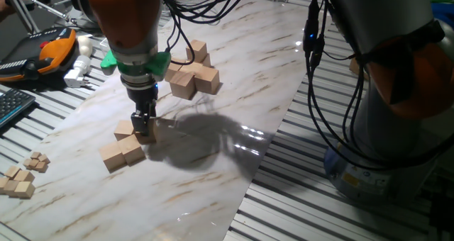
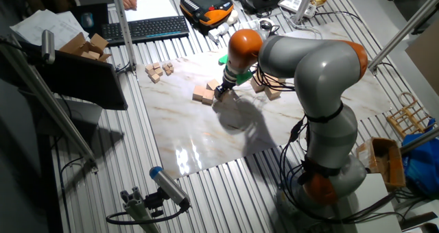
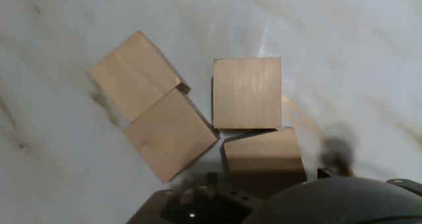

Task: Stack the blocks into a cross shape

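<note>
Four tan blocks lie together near the front left of the marble board. Two touch as a pair, one sits behind them, and one is beneath my fingers. My gripper points straight down and is open over this block, which rests on the board. In the hand view this block is nearest the hand, with one block just beyond it and the angled pair to the left. The other fixed view also shows the gripper. Several more blocks are heaped farther back.
Tiny wooden cubes cluster on the board at the left. A keyboard and an orange pendant lie beyond the left edge. The arm's grey base and hanging cables stand at the right.
</note>
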You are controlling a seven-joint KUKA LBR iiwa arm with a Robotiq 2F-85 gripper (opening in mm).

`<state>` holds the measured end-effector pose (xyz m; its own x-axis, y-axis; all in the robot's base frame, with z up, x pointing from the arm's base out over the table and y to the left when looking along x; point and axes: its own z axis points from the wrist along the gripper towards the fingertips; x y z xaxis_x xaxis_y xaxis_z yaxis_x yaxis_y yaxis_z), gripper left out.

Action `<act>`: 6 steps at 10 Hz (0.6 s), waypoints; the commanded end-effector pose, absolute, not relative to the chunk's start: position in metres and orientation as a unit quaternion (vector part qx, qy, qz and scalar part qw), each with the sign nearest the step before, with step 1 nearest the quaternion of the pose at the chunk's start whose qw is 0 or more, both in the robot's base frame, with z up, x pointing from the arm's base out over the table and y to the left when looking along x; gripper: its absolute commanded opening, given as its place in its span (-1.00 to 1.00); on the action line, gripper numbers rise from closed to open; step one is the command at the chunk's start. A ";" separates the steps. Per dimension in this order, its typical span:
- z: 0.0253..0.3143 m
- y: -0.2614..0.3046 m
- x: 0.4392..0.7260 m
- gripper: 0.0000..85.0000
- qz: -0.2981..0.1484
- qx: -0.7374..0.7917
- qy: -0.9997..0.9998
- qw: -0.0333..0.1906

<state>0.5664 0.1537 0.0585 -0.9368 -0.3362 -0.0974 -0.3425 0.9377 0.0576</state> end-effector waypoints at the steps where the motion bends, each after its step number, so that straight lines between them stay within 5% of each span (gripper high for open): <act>1: 0.057 0.154 0.567 0.60 0.037 -0.172 0.983 0.045; 5: 0.052 0.153 0.568 0.60 0.038 -0.175 0.982 0.054; 6: 0.052 0.154 0.568 0.20 0.037 -0.177 0.982 0.054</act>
<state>0.5677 0.1536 0.0515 -0.9314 -0.3440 -0.1186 -0.3521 0.9344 0.0548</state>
